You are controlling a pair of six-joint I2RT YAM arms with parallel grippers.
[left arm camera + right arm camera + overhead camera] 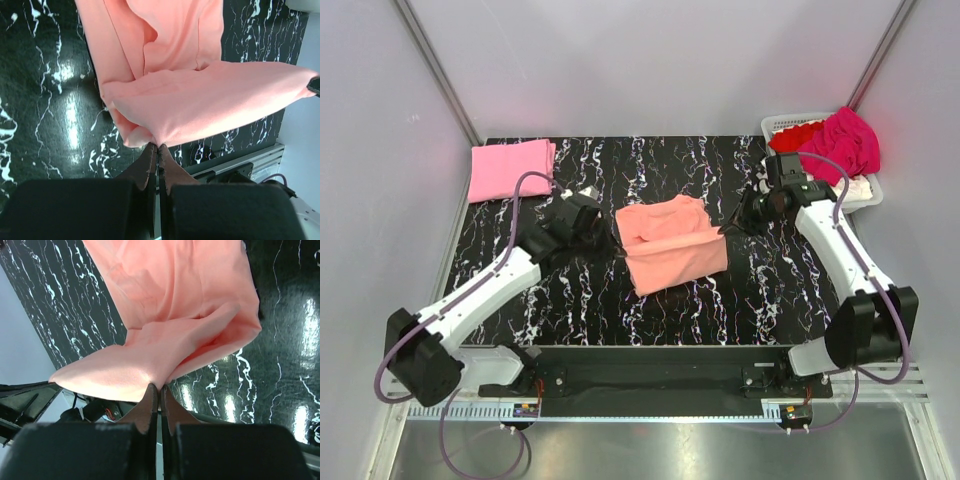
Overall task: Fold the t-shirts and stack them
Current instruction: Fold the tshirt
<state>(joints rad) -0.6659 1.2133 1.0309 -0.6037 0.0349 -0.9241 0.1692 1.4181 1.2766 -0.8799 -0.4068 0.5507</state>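
A salmon-orange t-shirt (670, 245) lies half folded in the middle of the black marbled table (720, 310). My left gripper (616, 240) is shut on its left edge, and in the left wrist view the salmon-orange t-shirt (200, 100) bunches into the left gripper (158, 146). My right gripper (728, 230) is shut on the right edge; the salmon-orange t-shirt (175, 315) is pinched in the right gripper (161, 387). The held fold hangs lifted between both grippers. A folded light pink t-shirt (510, 168) lies at the far left corner.
A white slatted basket (790, 125) stands at the far right corner, holding a magenta t-shirt (845, 140), a red one (792, 136) and a bit of white cloth (860, 186). Grey walls close in the table on three sides.
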